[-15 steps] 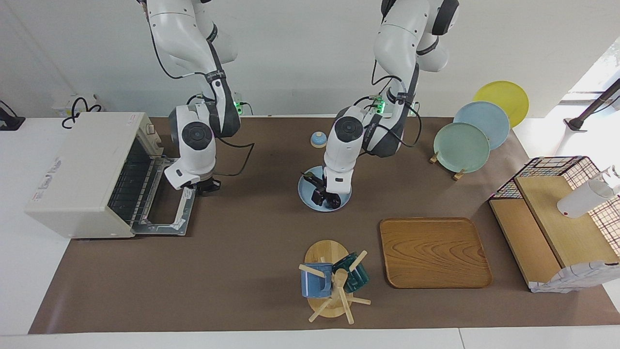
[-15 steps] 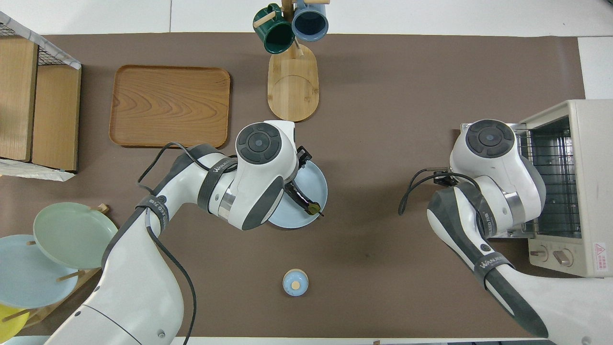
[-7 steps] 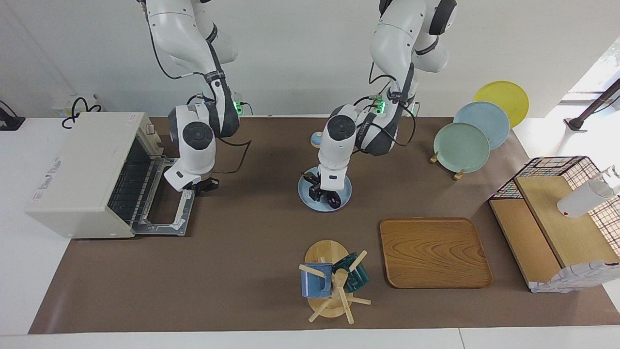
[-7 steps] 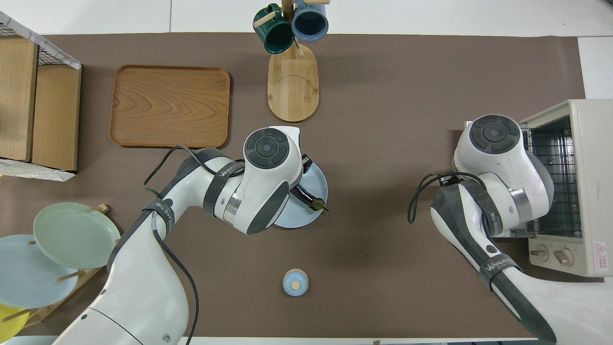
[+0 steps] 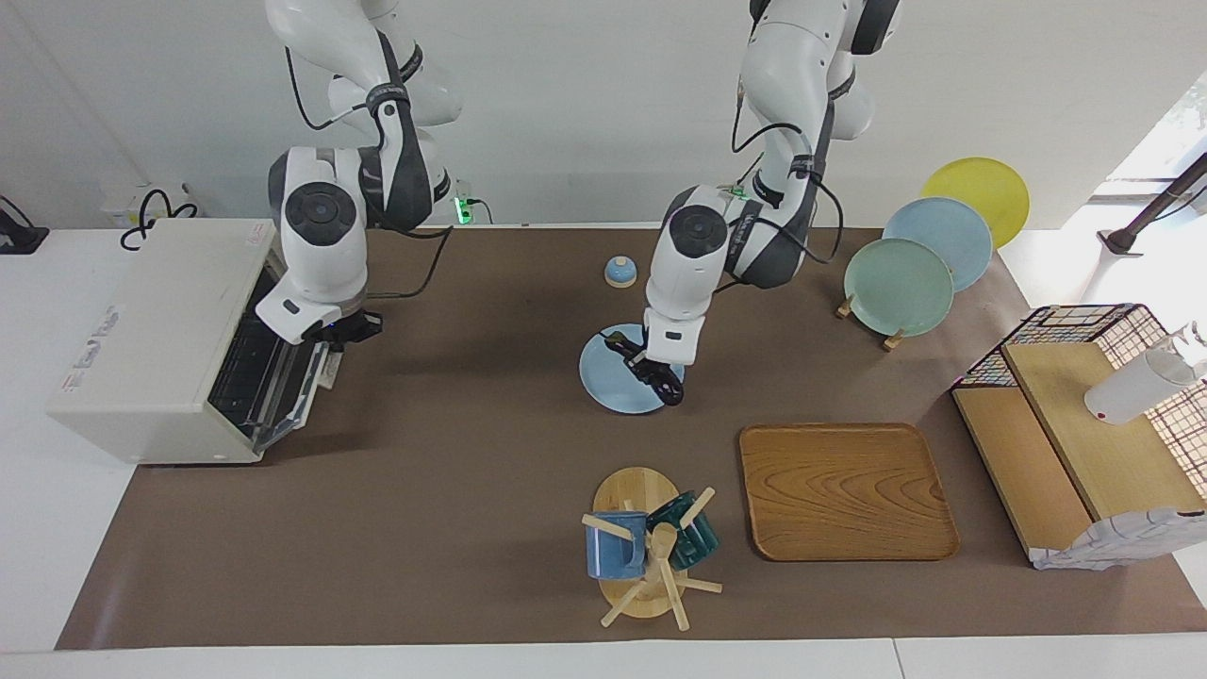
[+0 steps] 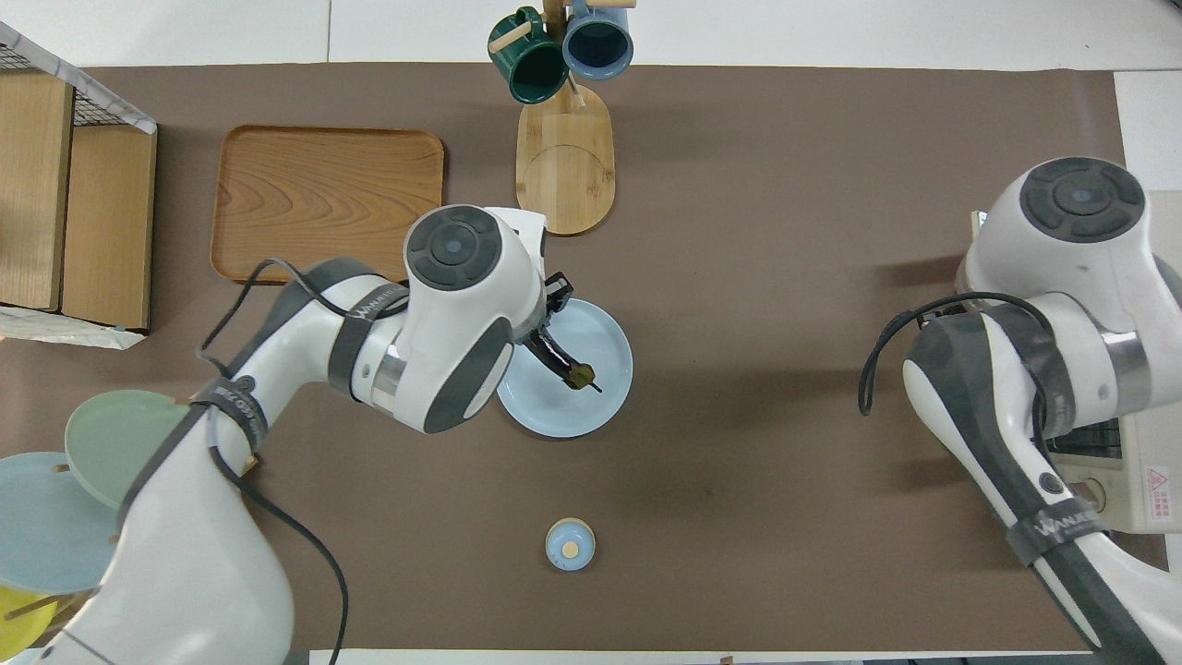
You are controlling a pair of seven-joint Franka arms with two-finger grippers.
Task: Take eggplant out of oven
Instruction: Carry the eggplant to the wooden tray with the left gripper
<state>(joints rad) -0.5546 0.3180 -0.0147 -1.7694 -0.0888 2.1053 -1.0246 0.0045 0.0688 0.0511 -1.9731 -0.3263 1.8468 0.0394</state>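
eggplant (image 5: 649, 370): out of oven (image 5: 156, 339), just over blue plate (image 5: 608, 385); left gripper (image 5: 657, 370) jaws closed on it; right gripper (image 5: 341, 328) at oven door, jaws unclear.

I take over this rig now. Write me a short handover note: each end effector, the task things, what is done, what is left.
Left end effector: over the blue plate, at the eggplant; gripping it.
Right end effector: at the oven door's top edge; grip unclear.
Eggplant: out of the oven, held just over the plate.
Done: removal.
Left: probably free both arms; the door is only partly shut.
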